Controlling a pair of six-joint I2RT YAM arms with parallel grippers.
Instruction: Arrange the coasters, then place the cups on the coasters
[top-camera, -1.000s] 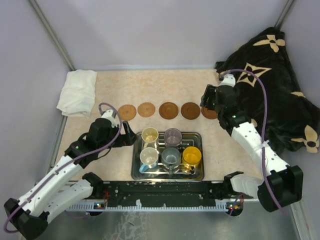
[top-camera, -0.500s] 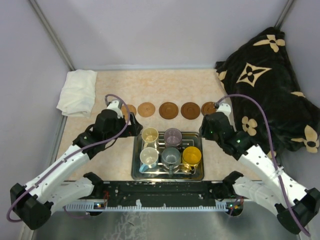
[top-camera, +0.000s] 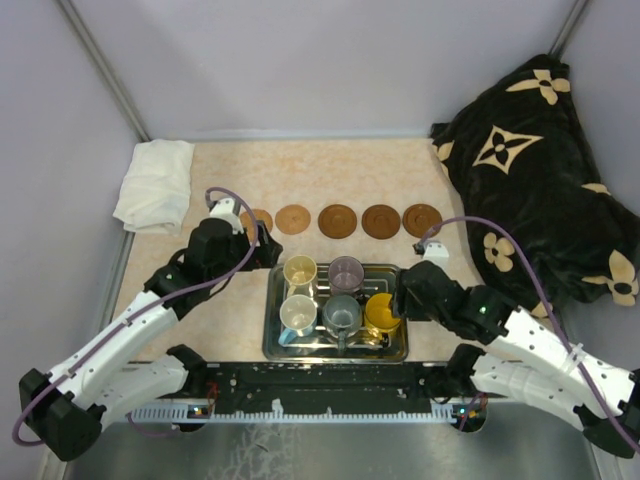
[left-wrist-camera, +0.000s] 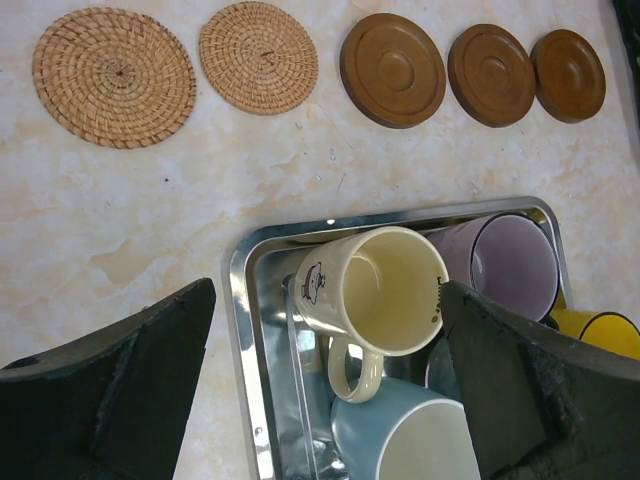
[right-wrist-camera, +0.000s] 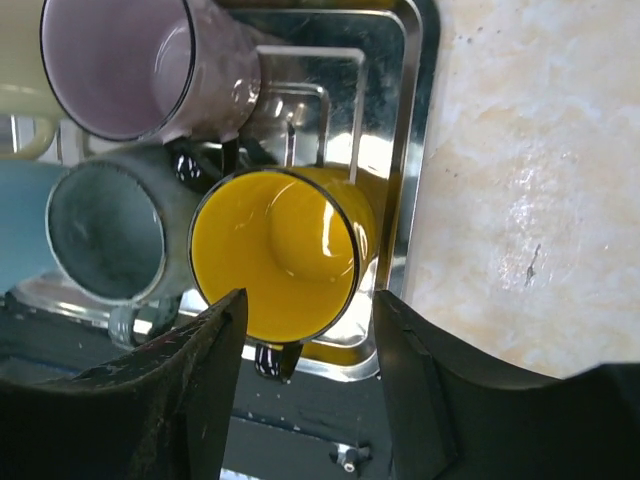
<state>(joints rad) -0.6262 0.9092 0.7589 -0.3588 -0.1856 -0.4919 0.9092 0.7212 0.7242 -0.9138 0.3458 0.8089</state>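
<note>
Five handled cups are standing in the rectangular metal tray (top-camera: 388, 274) at lower centre: a cream-yellow cup (top-camera: 300, 270), a purple cup (top-camera: 346, 270), a light blue cup with white interior (top-camera: 298, 314), a grey cup (top-camera: 341, 314) and an orange-yellow cup (top-camera: 382, 312). Five round coasters are lying in a row above the tray: two woven straw coasters (left-wrist-camera: 113, 62) and three dark wooden coasters (left-wrist-camera: 392, 68). The left arm (top-camera: 150, 310) is covering part of the leftmost one. The left gripper (left-wrist-camera: 327, 300) is gaping fully to the upper left of the cream-yellow cup, gripping nothing. The right gripper (right-wrist-camera: 310, 300) is standing partly open just above the orange-yellow cup; contact is unclear. Since the earlier frame, the right arm (top-camera: 530, 345) has been travelling from the row's right end down to the tray.
</note>
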